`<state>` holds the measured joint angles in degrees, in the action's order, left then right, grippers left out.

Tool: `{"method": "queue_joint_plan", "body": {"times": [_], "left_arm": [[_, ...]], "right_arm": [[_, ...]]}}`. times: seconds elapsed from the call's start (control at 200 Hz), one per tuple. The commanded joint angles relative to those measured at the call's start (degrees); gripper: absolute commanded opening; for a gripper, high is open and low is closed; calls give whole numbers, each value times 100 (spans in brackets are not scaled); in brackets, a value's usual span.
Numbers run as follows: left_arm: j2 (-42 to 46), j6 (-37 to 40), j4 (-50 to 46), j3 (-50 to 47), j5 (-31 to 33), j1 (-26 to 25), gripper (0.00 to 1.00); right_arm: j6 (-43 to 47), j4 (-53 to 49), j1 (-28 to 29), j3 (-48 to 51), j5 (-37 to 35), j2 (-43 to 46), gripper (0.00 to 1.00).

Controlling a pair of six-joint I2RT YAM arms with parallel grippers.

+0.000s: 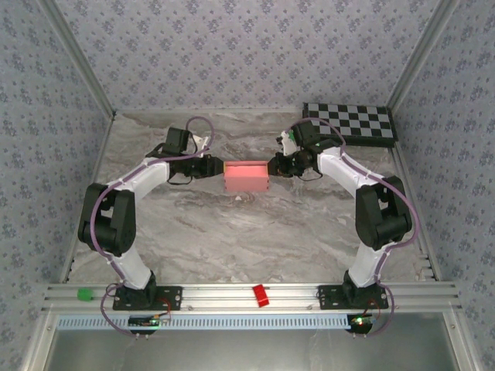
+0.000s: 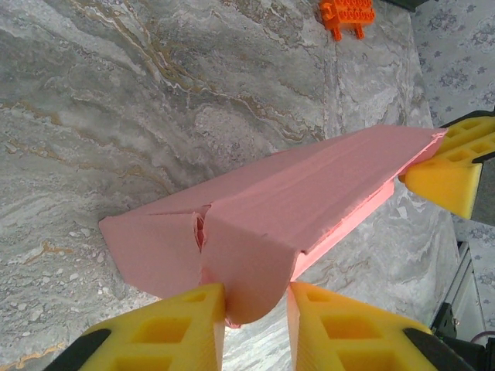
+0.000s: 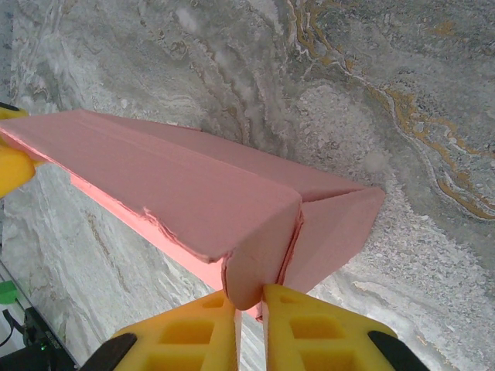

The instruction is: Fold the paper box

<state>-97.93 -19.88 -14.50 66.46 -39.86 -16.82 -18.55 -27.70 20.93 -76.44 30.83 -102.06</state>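
Note:
The paper box (image 1: 246,177) is a pink card box, folded up and lying mid-table between both arms. My left gripper (image 1: 219,167) is at its left end. In the left wrist view the rounded end flap of the box (image 2: 309,201) bulges between the yellow fingers (image 2: 174,328), and the left gripper (image 2: 257,309) is part open around it. My right gripper (image 1: 272,165) is at the right end. Its narrow gap holds the tip of the other end flap (image 3: 259,263), so the right gripper (image 3: 249,309) is shut on that part of the box (image 3: 170,185).
A checkerboard (image 1: 349,122) lies at the back right. An orange toy (image 2: 348,14) sits on the marble beyond the box. A small red block (image 1: 261,295) and a green block (image 1: 83,294) rest on the front rail. Patterned walls close in the table.

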Motion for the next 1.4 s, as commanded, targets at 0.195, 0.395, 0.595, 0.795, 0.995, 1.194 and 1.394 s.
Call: {"method": "queue_joint_plan", "body": {"times": [0.195, 0.395, 0.595, 0.795, 0.995, 1.194, 1.394], "left_arm": [[186, -60, 148, 90, -248, 33, 25], [189, -60, 154, 80, -225, 38, 25], [178, -77, 167, 72, -244, 38, 25], [103, -45, 137, 61, -275, 38, 20], [79, 43, 40, -42, -152, 32, 17], [64, 147, -76, -133, -96, 30, 16], [107, 163, -100, -208, -40, 29, 16]], "right_arm": [[78, -170, 40, -217, -84, 19, 20], [70, -178, 35, -273, -90, 11, 21], [57, -168, 35, -285, -94, -18, 21], [61, -158, 41, -253, -68, -51, 20], [86, -171, 48, -190, -77, -68, 18], [97, -194, 47, -109, -102, -60, 17], [128, -235, 60, -79, -120, -51, 15]]}}
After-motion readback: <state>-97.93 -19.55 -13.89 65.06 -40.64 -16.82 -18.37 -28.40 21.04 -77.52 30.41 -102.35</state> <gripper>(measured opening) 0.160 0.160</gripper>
